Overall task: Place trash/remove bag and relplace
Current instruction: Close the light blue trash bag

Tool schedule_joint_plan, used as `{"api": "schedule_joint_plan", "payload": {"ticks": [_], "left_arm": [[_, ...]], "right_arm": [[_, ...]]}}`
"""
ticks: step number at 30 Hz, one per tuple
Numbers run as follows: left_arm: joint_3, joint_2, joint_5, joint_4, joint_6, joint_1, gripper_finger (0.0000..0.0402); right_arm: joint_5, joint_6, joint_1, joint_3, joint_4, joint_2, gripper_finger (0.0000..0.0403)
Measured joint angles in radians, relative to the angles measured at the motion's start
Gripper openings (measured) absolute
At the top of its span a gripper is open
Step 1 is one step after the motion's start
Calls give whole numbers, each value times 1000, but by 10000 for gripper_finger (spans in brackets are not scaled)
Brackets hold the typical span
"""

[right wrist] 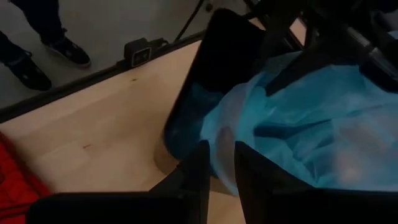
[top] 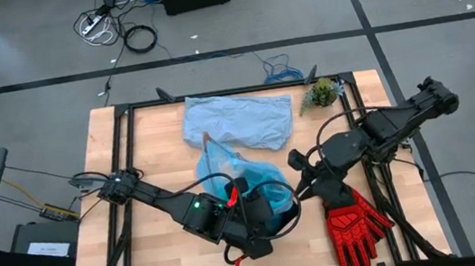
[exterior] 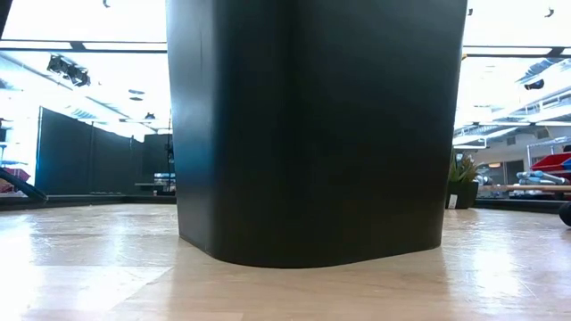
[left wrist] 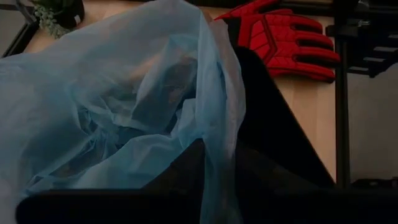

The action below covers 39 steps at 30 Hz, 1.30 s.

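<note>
From above, my left pincer (top: 249,211) sat over the black plastic bin (top: 275,203) near the front middle of the wooden tabletop (top: 149,153), narrow and pinching a fold of the thin, crinkly cyan-blue plastic liner bag (top: 224,171) that billowed out of the bin. My right pincer (top: 301,182) was at the bin's other side, beside a pair of red-and-black work gloves (top: 353,223). A paler grey-blue plastic bag (top: 238,120) lay farther back, with a small green plant (top: 322,93) at the far right corner.

The low camera showed only the bin's dark wall (exterior: 312,134) standing on the tabletop, and the plant (exterior: 462,178) behind it; neither pincer appeared.

My left wrist camera showed the liner (left wrist: 124,106) gathered between my fingers (left wrist: 186,168), the gloves (left wrist: 280,37) beyond.

My right wrist camera showed my fingers (right wrist: 196,168) narrow, not yet closed on the liner's edge (right wrist: 298,118) at the bin rim (right wrist: 205,81), and a person's shoes (right wrist: 43,56) on the floor.
</note>
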Motion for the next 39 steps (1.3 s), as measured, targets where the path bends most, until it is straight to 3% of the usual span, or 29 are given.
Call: {"api": "schedule_joint_plan", "payload": {"ticks": [27, 33, 39], "left_arm": [[0, -1, 0, 72, -2, 0, 83], [0, -1, 0, 72, -2, 0, 83], [0, -1, 0, 74, -3, 0, 83]], "right_arm": [[-41, -27, -67, -1, -49, 32, 1], [146, -63, -46, -1, 3, -3, 0], [249, -113, -8, -1, 113, -69, 0]]}}
